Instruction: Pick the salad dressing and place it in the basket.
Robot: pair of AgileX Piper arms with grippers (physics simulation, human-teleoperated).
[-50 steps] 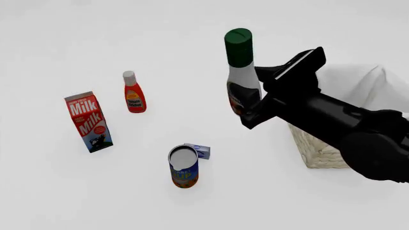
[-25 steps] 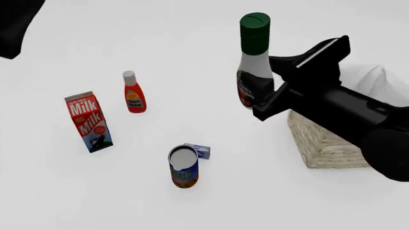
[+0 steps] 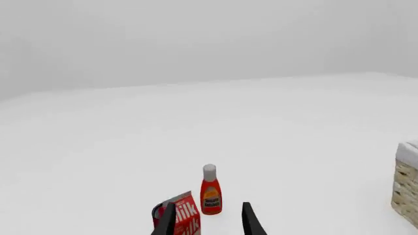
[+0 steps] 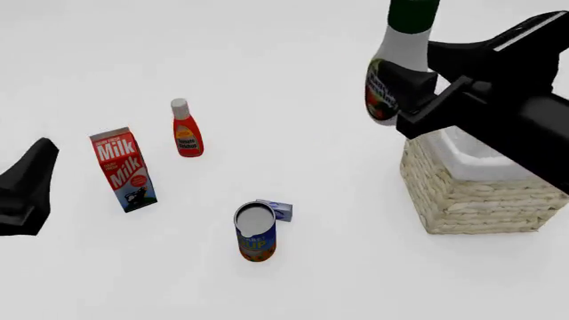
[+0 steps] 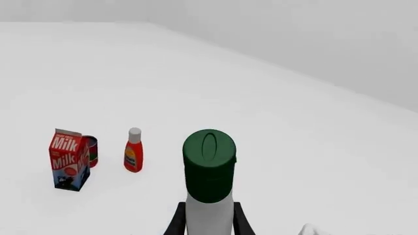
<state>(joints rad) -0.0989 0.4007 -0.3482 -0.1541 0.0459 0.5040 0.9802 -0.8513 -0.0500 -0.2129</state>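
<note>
The salad dressing (image 4: pixel 402 57), a white bottle with a dark green cap, hangs in the air, tilted, its top cut off by the front view's upper edge. My right gripper (image 4: pixel 420 88) is shut on its body, just left of and above the basket's (image 4: pixel 458 200) near left corner. In the right wrist view the green cap (image 5: pixel 209 164) rises between the two fingers (image 5: pixel 176 223). My left gripper (image 3: pixel 209 225) stands open with nothing in it, low at the table's left side; only a dark part of it (image 4: pixel 26 190) shows in the front view.
A milk carton (image 4: pixel 124 170) and a red bottle with a white cap (image 4: pixel 186 130) stand at the left. A can (image 4: pixel 256 233) with a small box (image 4: pixel 280 210) behind it stands at the front middle. The basket's wicker wall (image 3: pixel 406 191) shows in the left wrist view.
My right gripper has carried the salad dressing up and to the right, to the basket's corner. The left arm has moved from the upper left corner down to the left edge.
</note>
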